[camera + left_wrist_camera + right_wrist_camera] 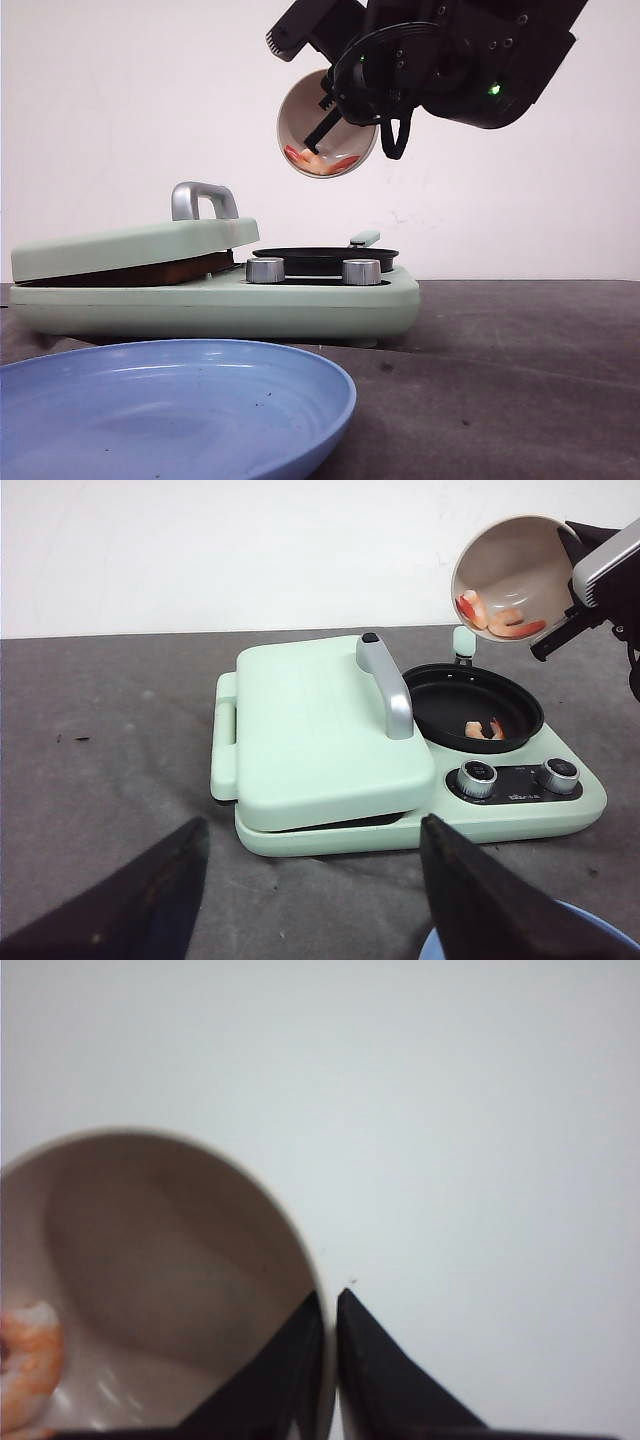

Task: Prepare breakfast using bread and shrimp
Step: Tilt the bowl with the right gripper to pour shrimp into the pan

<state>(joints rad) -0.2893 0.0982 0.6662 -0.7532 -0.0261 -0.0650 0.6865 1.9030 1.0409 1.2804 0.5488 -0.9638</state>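
My right gripper (322,128) is up high over the breakfast maker (400,780), pinched tight on the rim of a small white bowl (510,575), one finger inside the wall and one outside. The right wrist view confirms it: the two dark fingers (380,1370) meet with just the bowl's rim between them. I have the bowl tipped well over, its mouth facing down and toward the camera in the front view, hanging above the round black pan (470,705) on the appliance's right side.

Shrimp (495,620) are lying against the lower lip of the tilted bowl, pink-orange pieces bunched together. Down in the pan I see a couple more pale pink pieces (483,729) near its front edge; they look like shrimp too, though they are small from here.

The mint-green lid (315,735) on the left half of the appliance is down, its silver handle (388,685) on top, with a dark gap showing under its edge. I cannot see any bread under it. Two silver knobs (477,778) sit at the front, below the pan.

My left gripper (310,900) hangs low in front of the machine, jaws spread wide, nothing between them. A blue plate (170,410) sits on the dark table (520,380), nearest the front camera.
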